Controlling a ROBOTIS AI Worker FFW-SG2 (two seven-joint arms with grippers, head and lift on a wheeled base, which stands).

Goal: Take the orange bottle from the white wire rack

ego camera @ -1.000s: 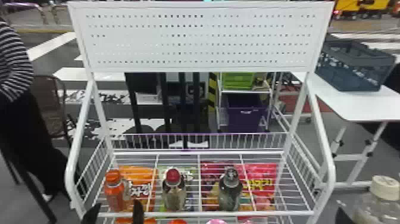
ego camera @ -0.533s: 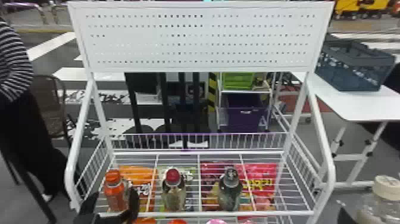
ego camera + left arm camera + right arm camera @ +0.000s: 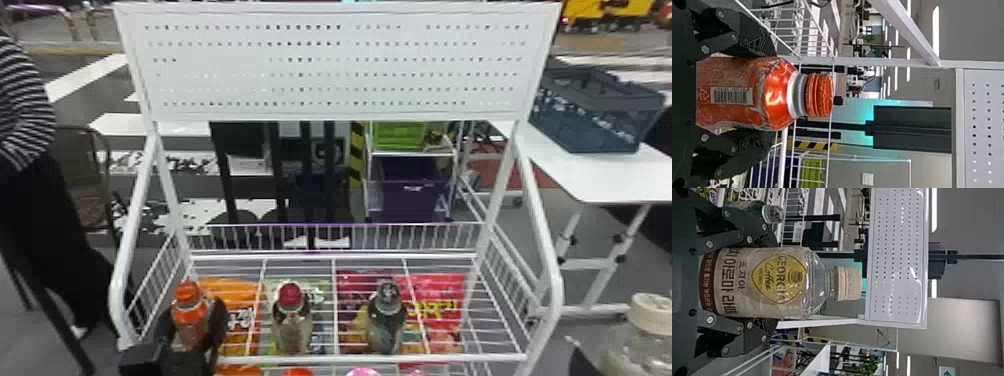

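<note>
White table (image 3: 620,175) with a dark blue-grey crate (image 3: 590,115) on it stands in the background, off to the right, and a purple bin (image 3: 407,190) sits beneath a green bin (image 3: 400,135) behind the white wire rack (image 3: 380,358). Across the top of the rack runs a white perforated board (image 3: 330,65).

The orange bottle (image 3: 190,325) is upright at the rack's front left corner, its orange cap (image 3: 187,291) uppermost. The left gripper (image 3: 196,334) is closing around it, one finger at each side of the body, with the cap and shoulder rising past the fingertips.

Next along the shelf, to the right, stands a bottle with a red cap (image 3: 291,320), then one with a dark cap (image 3: 386,320), well apart from each other. Snack bags (image 3: 440,310) in orange, green and red show through the wires.

Outside the rack, near its front right corner, the right gripper (image 3: 582,359) is closed around a clear bottle with a beige cap (image 3: 789,282), its fingers pressed to opposite sides; a yellow emblem (image 3: 779,277) marks the label.
</note>
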